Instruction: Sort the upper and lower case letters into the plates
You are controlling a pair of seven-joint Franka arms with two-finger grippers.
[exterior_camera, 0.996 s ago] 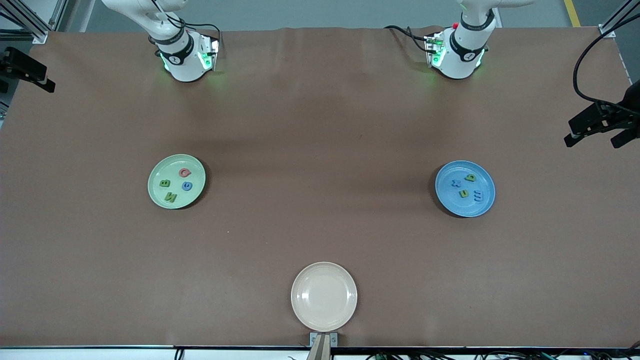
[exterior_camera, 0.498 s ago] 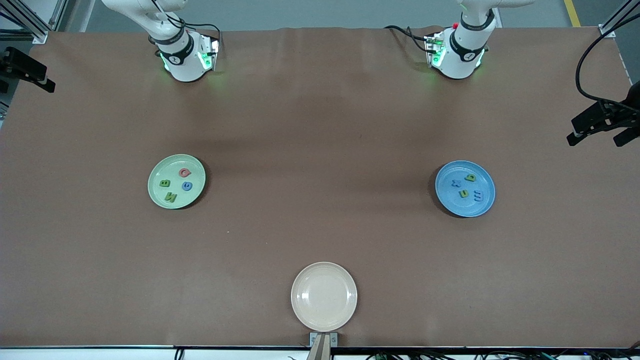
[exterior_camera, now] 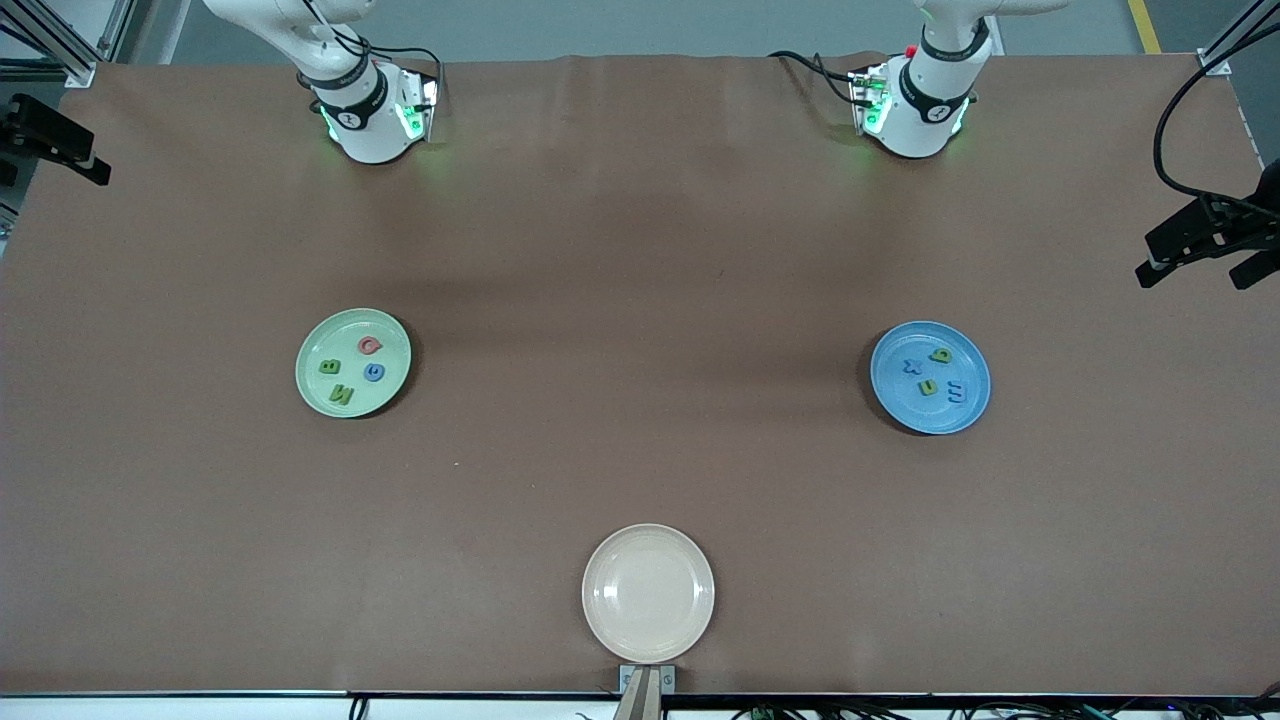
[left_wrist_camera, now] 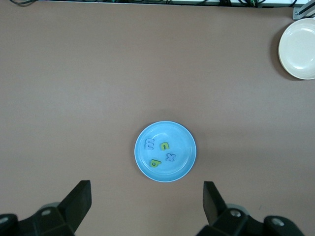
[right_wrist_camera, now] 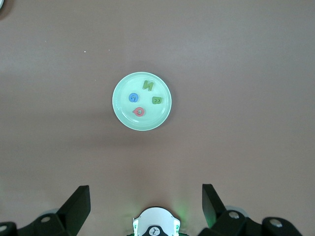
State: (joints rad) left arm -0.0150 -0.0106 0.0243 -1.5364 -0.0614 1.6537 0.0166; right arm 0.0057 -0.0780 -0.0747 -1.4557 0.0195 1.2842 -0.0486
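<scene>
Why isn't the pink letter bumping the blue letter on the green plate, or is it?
Apart. The right wrist view shows a strip of pale green plate between the pink letter and the blue letter.

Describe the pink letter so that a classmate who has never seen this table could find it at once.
Find the pale green plate toward the right arm's end of the table. Four foam letters lie in it; the pink Q lies beside the blue G, farther from the front camera. It is the only pink letter on the table.

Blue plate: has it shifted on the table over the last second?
No. The blue plate sits at the same spot relative to the cream plate and the table edge, its four letters unchanged.
</scene>
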